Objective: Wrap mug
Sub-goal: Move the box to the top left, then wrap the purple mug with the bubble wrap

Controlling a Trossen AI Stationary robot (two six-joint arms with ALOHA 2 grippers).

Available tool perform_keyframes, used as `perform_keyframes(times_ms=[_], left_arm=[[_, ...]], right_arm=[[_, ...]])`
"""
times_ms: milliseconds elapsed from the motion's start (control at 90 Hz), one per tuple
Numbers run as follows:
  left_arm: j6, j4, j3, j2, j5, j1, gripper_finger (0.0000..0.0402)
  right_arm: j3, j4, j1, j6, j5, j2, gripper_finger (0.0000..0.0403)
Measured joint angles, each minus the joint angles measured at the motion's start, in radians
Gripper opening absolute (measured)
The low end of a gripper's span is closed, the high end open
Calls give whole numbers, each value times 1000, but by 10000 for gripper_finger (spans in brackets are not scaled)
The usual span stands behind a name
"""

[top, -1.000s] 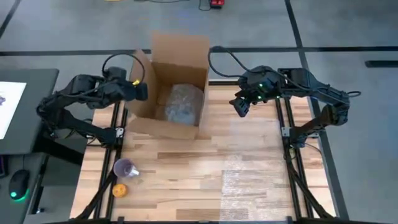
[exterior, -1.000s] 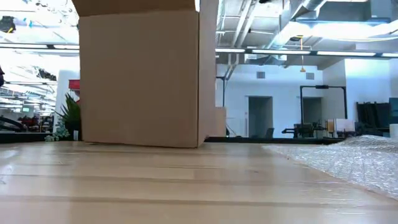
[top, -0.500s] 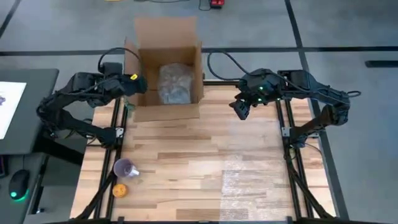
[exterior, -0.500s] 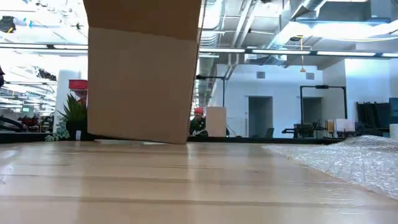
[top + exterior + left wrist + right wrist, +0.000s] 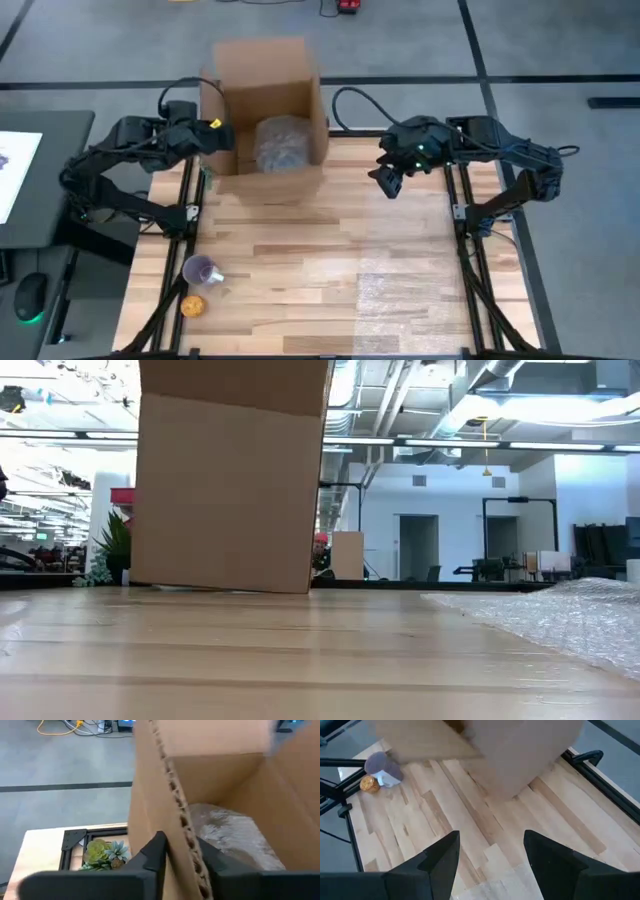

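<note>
An open cardboard box [image 5: 265,100] stands at the table's far left; in the low view the box [image 5: 230,480] fills the left. Inside it lies a bubble-wrapped bundle [image 5: 283,143], also seen in the left wrist view [image 5: 225,832]. My left gripper [image 5: 215,140] is shut on the box's left wall. My right gripper [image 5: 385,185] hovers open to the right of the box, above bare wood, with nothing between its fingers [image 5: 442,855]. My left gripper pinches the box's left wall at its top edge [image 5: 182,845], one finger [image 5: 155,852] outside the box and the other [image 5: 210,857] inside it. The fingers come from the table's left side, across the wall. The box stands upright, its open side up.
A sheet of bubble wrap [image 5: 410,295] lies on the near right of the table. A purple mug [image 5: 203,270] and a small orange thing [image 5: 192,305] sit at the near left. Bare wood lies between them. A potted plant [image 5: 102,852] shows beyond the table's far left.
The box, held by my left gripper, has turned about and slid toward the table's far left. It stood skewed with a flap spread to the left; now its sides run square with the table. The wrapped bundle has moved along inside it.
</note>
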Motion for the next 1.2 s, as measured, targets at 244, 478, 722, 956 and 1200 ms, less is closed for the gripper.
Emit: perform_keyframes(times_ms=[244, 478, 722, 956, 1200], left_arm=[[21, -2, -28, -3, 19, -1, 119], [66, -2, 105, -3, 68, -6, 125], [222, 21, 277, -3, 252, -60, 125], [317, 71, 323, 15, 701, -193, 125], [93, 50, 324, 113, 1024, -474, 124]], right_arm=[[0, 0, 14, 5, 3, 0, 214], [0, -11, 48, 5, 27, 0, 214], [0, -121, 204, 31, 41, 0, 214], [0, -163, 320, -23, 50, 0, 214], [0, -163, 338, -95, 50, 0, 214]])
